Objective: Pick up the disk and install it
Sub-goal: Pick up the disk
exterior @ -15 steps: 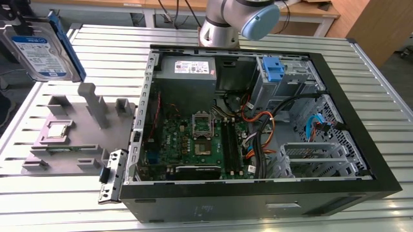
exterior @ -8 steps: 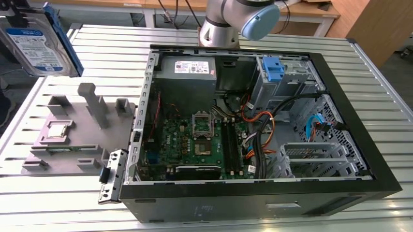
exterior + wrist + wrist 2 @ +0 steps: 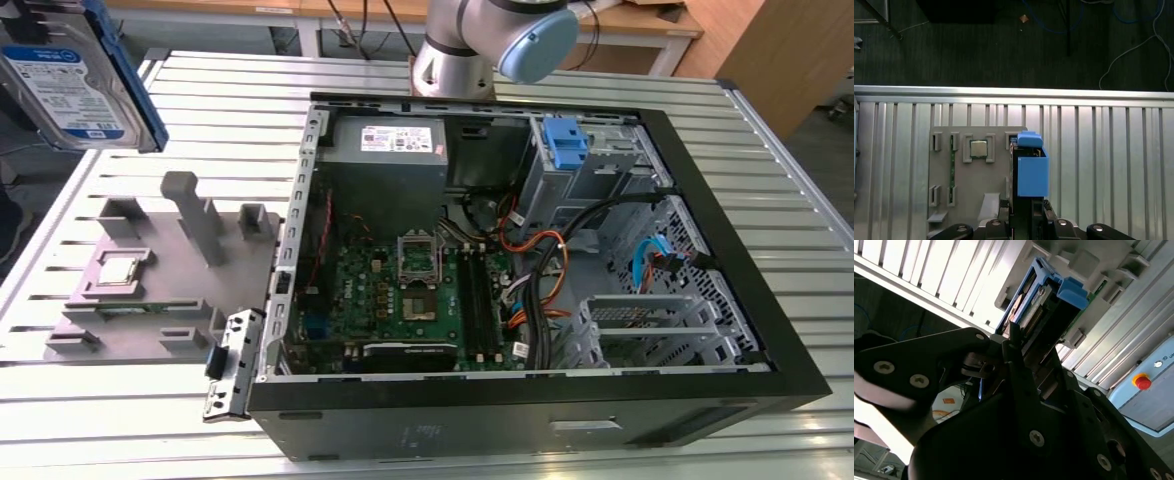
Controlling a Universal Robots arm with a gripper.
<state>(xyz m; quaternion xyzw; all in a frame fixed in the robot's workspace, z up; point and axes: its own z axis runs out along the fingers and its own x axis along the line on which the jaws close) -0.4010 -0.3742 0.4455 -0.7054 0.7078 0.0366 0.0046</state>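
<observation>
The disk (image 3: 67,75), silver-grey with a white-and-blue label in a blue carrier frame, hangs in the air at the exterior view's upper left, above the grey parts fixture (image 3: 147,270). In both wrist views my gripper (image 3: 1026,214) (image 3: 1026,347) is shut on the disk, which stands edge-on between the fingers. The blue carrier end (image 3: 1032,170) (image 3: 1071,292) sticks out beyond the fingertips. Below it lie the fixture (image 3: 979,170) and the slatted table. The disk is well clear of the open computer case (image 3: 534,250).
The case (image 3: 747,300) lies open on the slatted metal table (image 3: 801,200), showing the motherboard (image 3: 407,300), loose cables and a drive cage with a blue carrier (image 3: 567,145). The arm's base (image 3: 461,50) stands behind it. The fixture holds a processor chip (image 3: 978,148). A red stop button (image 3: 1143,382) sits on a box.
</observation>
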